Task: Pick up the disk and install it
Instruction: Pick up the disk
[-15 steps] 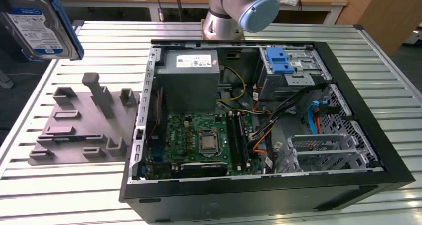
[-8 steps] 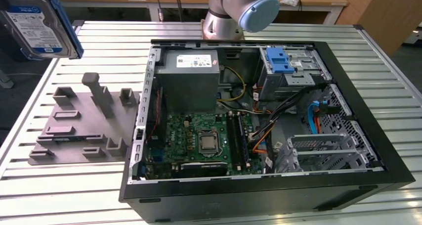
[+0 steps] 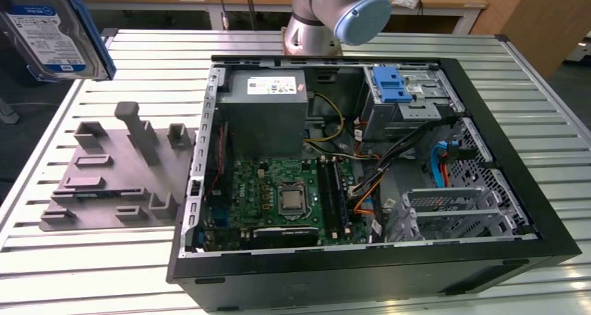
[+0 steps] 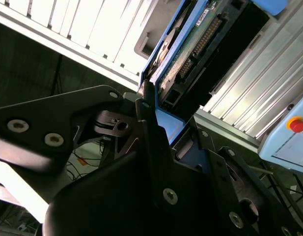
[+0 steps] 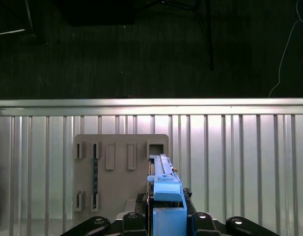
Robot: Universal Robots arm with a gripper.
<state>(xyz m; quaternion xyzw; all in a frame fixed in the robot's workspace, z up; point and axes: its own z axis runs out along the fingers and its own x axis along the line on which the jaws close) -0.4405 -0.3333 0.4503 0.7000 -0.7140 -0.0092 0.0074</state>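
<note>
Exterior view, open computer case (image 3: 369, 277) holding motherboard (image 3: 268, 190), end effector (image 4: 167, 124) gripping the disk (image 3: 51, 34)

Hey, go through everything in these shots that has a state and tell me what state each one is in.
Disk: held in the gripper, up off the table, not in the case.
Gripper: shut on the disk.
Case: lying on its side, side panel off, insides exposed.
Holder: flat on the table beside the case.

Pincer (image 5: 168, 214) clamped on the disk (image 3: 48, 32) — held aloft.
</note>
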